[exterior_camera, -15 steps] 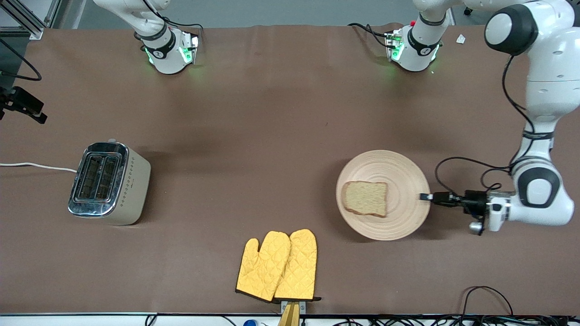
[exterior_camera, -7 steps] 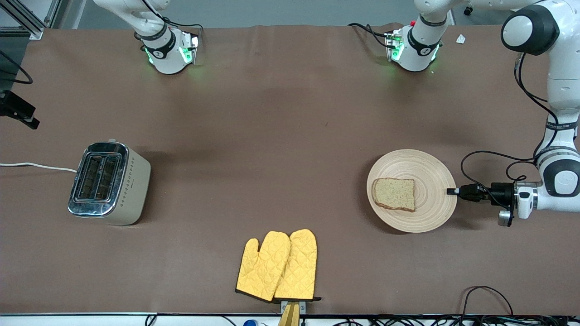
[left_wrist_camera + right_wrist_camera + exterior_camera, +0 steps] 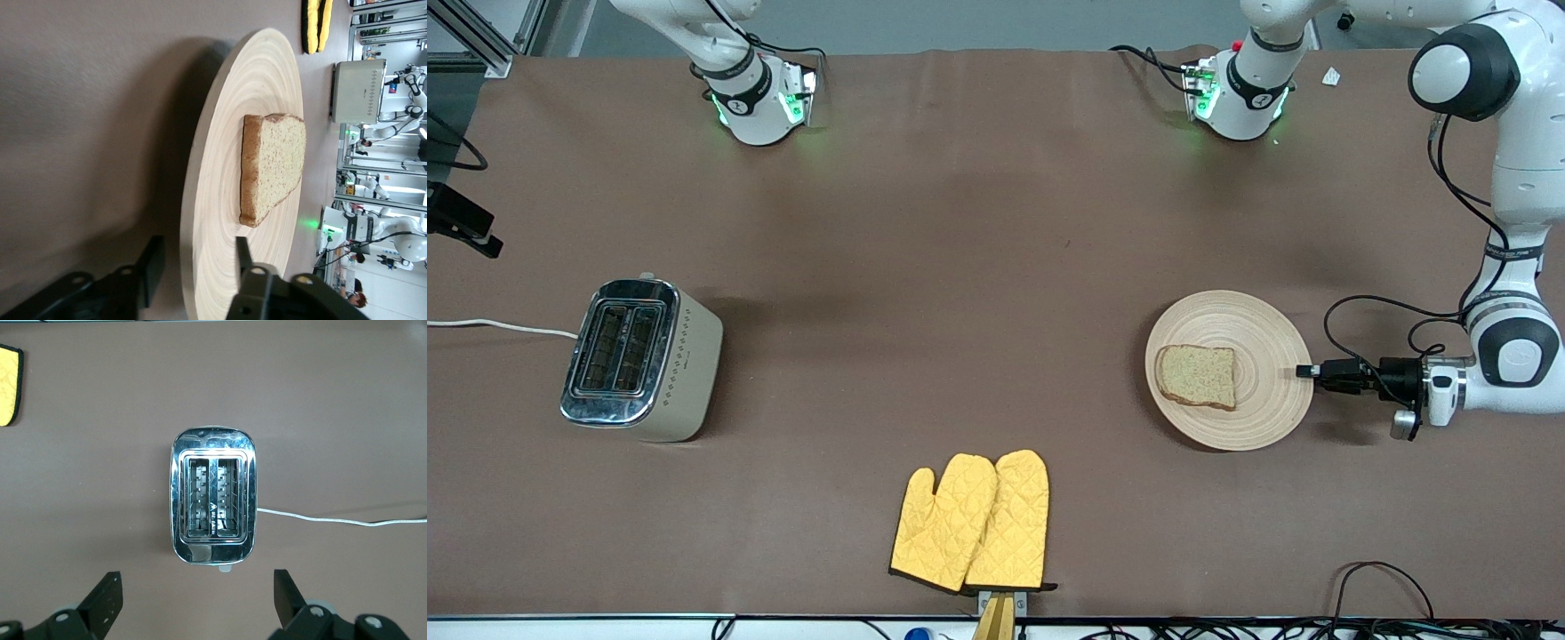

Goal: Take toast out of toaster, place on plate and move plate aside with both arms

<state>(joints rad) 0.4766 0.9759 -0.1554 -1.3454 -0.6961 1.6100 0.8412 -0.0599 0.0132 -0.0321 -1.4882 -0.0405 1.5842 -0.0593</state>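
The round pale wood plate (image 3: 1263,356) lies on the brown table toward the left arm's end, with the toast (image 3: 1197,376) flat on it. My left gripper (image 3: 1307,371) lies level at the plate's rim on the left arm's side. In the left wrist view its open fingers (image 3: 198,257) straddle the rim of the plate (image 3: 267,80), one above and one below, with gaps; the toast (image 3: 277,167) lies just ahead. My right gripper (image 3: 197,603) is wide open and empty, high over the toaster (image 3: 212,497).
The chrome and beige toaster (image 3: 640,360) stands toward the right arm's end, its white cord (image 3: 498,326) running off the table. Two yellow oven mitts (image 3: 971,522) lie near the front edge, nearer the front camera than the plate.
The left gripper carried the plate with the toast toward the left arm's end, then both shifted back slightly. The toaster and mitts have not moved.
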